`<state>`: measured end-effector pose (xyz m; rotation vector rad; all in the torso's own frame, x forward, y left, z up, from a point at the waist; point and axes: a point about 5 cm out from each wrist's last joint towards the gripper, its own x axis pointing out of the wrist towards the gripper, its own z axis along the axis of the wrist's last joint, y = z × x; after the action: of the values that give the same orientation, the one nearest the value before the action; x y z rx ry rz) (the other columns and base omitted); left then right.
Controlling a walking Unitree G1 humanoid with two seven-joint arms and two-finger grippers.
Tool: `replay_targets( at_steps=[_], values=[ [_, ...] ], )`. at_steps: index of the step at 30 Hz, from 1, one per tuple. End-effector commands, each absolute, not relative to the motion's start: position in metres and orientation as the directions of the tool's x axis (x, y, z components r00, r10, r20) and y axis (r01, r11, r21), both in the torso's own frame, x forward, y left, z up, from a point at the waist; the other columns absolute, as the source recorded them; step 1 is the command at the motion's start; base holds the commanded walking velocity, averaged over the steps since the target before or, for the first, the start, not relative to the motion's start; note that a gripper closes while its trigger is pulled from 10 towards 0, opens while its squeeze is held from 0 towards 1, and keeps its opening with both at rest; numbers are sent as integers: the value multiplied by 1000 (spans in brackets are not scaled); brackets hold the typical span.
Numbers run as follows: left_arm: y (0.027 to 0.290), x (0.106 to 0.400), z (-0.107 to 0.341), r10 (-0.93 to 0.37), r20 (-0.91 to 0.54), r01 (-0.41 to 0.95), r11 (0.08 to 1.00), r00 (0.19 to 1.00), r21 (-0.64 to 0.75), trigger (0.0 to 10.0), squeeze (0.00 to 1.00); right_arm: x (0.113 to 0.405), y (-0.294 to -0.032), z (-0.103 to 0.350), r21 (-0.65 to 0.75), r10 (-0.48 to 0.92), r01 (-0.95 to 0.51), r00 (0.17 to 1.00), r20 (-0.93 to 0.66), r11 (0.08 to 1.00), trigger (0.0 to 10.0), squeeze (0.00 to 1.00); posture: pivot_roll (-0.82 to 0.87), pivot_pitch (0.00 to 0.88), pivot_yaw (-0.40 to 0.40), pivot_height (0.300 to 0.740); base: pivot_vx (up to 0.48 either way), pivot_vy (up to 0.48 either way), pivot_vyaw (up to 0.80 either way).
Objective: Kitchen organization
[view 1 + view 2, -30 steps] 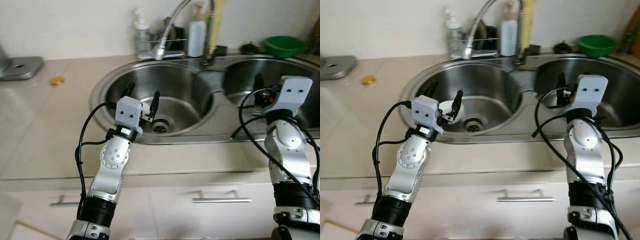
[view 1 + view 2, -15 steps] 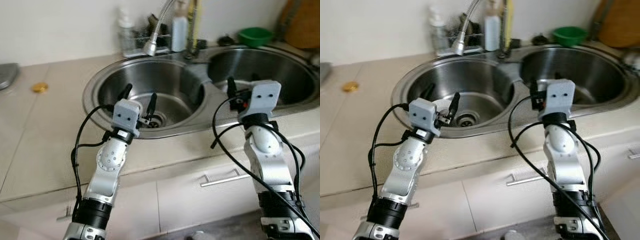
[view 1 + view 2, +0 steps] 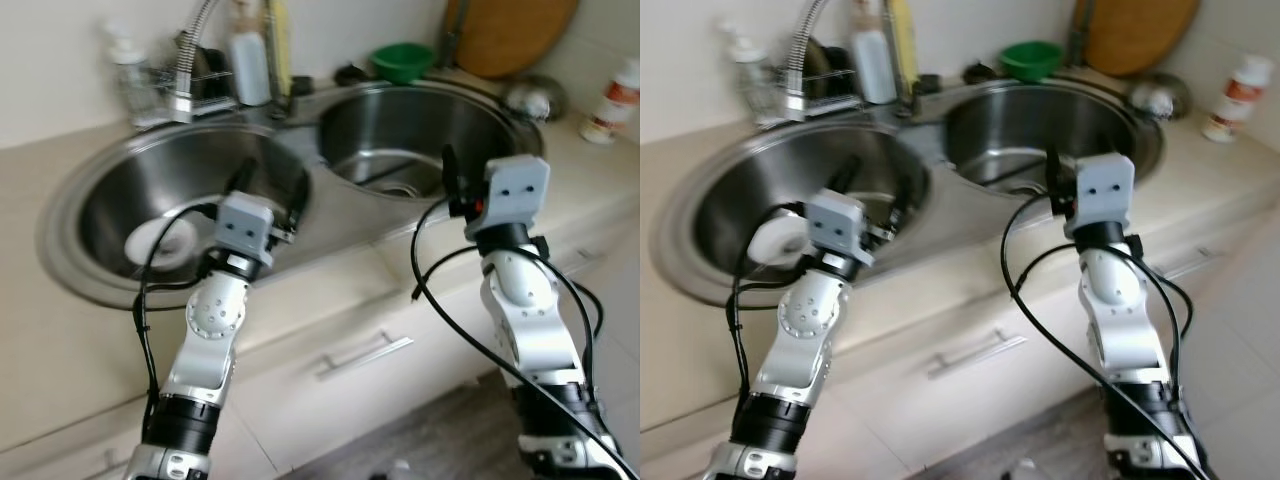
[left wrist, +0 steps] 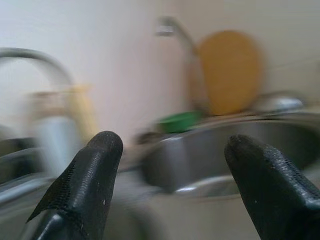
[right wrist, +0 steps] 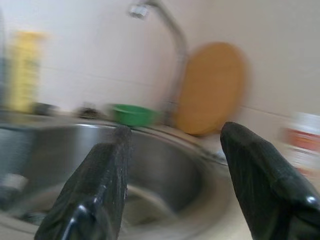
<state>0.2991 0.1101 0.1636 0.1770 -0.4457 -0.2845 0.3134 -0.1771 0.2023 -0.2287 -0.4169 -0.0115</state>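
So the main thing here is a stainless steel double-basin sink [image 3: 330,215] set into a beige countertop [image 3: 330,290], and everything else sits around it. The left gripper [image 3: 268,190] is held over the near rim of the sink's left basin with its two black fingers spread apart and nothing between them. The right gripper [image 5: 172,180] hovers over the near edge of the right basin, fingers also wide apart and empty. A white round plate [image 3: 160,243] lies down in the left basin, partly behind the left arm's black cable. Along the sink's back edge there's a curved metal faucet [image 3: 190,50], a wire rack [image 3: 165,85] with bottles, and a small green bowl [image 3: 402,60]. Behind the right basin a round wooden cutting board [image 3: 510,30] leans on the wall, and a white bottle with an orange label [image 3: 610,100] stands off to the sink's right. It's all a bit blurry.
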Motion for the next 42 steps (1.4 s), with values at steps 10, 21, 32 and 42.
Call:
replay_targets(
  at_steps=[10,21,32,42],
  values=[
    [107,300,165,-323,399,254,943,858,216,10000,0,311,-175,210,-228,43,66,897,440,971,10000,0,-167,0,35,740,0,144,-781],
    [108,299,168,-323,421,247,942,848,226,10000,0,310,-173,211,-234,50,63,895,444,970,10000,0,-169,0,37,740,0,206,-781],
    [105,299,165,-340,402,258,935,850,245,10000,0,310,-169,213,-227,41,71,891,453,971,10000,0,-173,0,38,740,0,-249,-781],
    [105,299,165,-335,404,256,937,851,239,10000,0,311,-168,213,-226,43,67,892,450,972,10000,0,-170,0,34,740,0,-480,-781]
  ],
)
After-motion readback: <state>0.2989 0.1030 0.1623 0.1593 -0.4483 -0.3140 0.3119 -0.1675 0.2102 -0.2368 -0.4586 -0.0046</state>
